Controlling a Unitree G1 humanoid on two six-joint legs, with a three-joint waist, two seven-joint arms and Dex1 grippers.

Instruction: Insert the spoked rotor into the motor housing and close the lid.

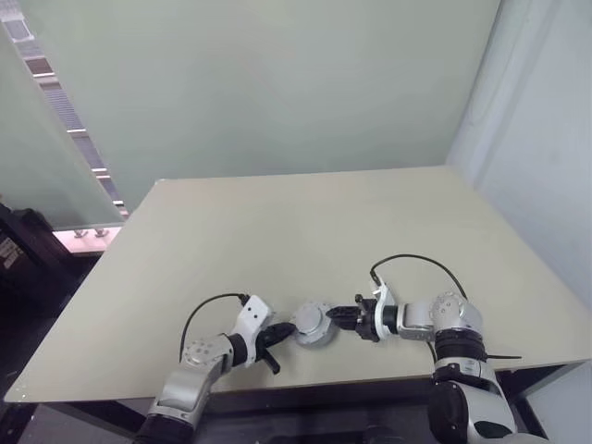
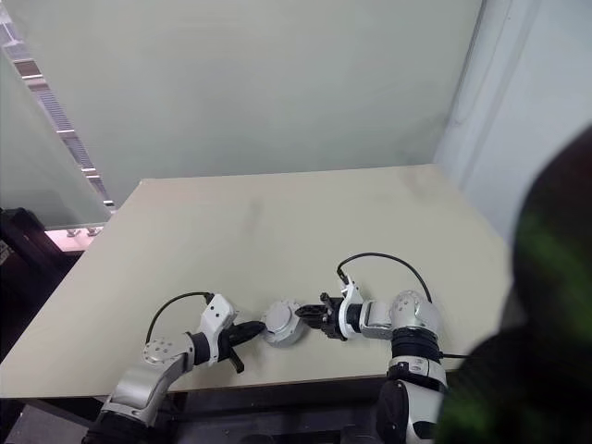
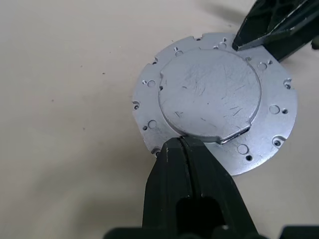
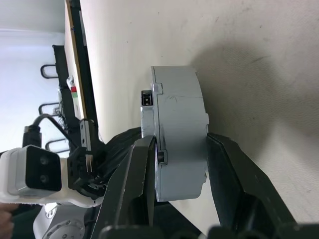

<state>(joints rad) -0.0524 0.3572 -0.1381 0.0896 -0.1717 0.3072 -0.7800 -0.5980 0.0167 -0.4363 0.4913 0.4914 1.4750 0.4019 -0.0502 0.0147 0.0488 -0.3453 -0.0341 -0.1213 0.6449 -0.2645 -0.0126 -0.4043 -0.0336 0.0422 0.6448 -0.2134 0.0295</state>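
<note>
In the left eye view, the motor housing (image 1: 313, 325) is held up off the table (image 1: 305, 222) between the left gripper (image 1: 275, 344) and the right gripper (image 1: 339, 315). In the left wrist view, the left gripper's fingers (image 3: 172, 164) are pressing together with nothing between them, tips at the housing's raised round face. In the right wrist view, the right gripper's fingers (image 4: 137, 174) are standing partly apart, clasping the housing's thick grey body across its two faces.
</note>
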